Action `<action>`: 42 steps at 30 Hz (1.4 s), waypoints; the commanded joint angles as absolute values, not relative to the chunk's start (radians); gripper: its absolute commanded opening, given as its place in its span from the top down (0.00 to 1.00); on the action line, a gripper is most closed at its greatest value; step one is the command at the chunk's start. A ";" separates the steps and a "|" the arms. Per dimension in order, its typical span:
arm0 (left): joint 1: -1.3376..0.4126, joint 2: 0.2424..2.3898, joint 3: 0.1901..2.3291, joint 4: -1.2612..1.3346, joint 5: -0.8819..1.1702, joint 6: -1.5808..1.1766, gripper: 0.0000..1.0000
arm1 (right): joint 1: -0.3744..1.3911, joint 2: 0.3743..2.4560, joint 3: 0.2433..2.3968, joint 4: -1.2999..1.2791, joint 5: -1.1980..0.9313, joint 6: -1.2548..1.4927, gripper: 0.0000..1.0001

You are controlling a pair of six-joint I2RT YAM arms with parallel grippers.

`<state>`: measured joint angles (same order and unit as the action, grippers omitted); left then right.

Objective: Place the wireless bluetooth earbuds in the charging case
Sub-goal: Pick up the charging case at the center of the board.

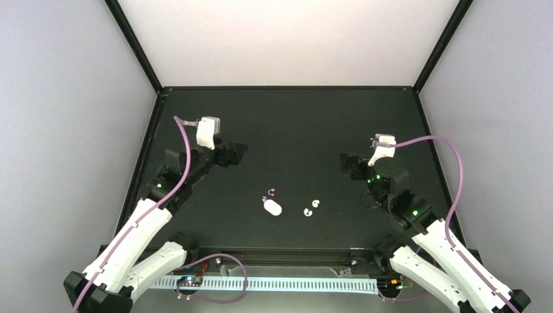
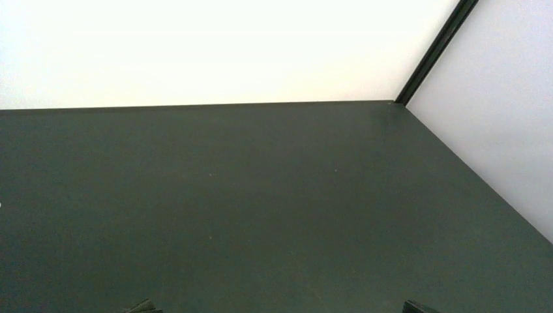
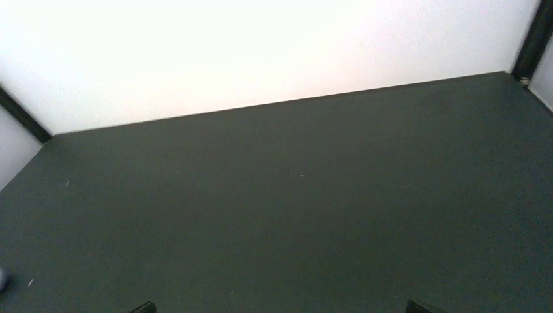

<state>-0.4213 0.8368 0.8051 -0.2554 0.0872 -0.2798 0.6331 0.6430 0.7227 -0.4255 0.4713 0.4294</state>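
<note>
White earbuds (image 1: 315, 203) lie low-centre near charging case (image 1: 272, 208); both jaws apart; your off-centre pinch could flick one away.

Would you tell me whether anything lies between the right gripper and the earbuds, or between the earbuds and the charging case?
Nothing visible does. Bare table separates the right gripper from the earbuds, and the earbuds from the charging case. A small purple-tinged bit lies beyond the case, off both paths.

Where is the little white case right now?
In the top view, the charging case lies on the table near its front middle, just left of the two earbuds.
</note>
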 commanded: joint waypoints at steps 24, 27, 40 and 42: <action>-0.425 0.652 0.723 -0.216 -0.124 -0.313 0.01 | 1.216 1.226 0.796 -0.343 0.237 0.391 0.18; -0.425 0.650 0.722 -0.222 -0.117 -0.308 0.01 | 1.226 1.312 0.823 -0.328 0.201 0.377 0.22; -0.424 0.658 0.728 -0.220 -0.095 -0.304 0.01 | 1.228 1.542 0.914 -0.278 0.149 0.330 0.36; -0.425 0.657 0.727 -0.222 -0.098 -0.303 0.01 | 1.228 1.568 0.924 -0.275 0.158 0.335 0.37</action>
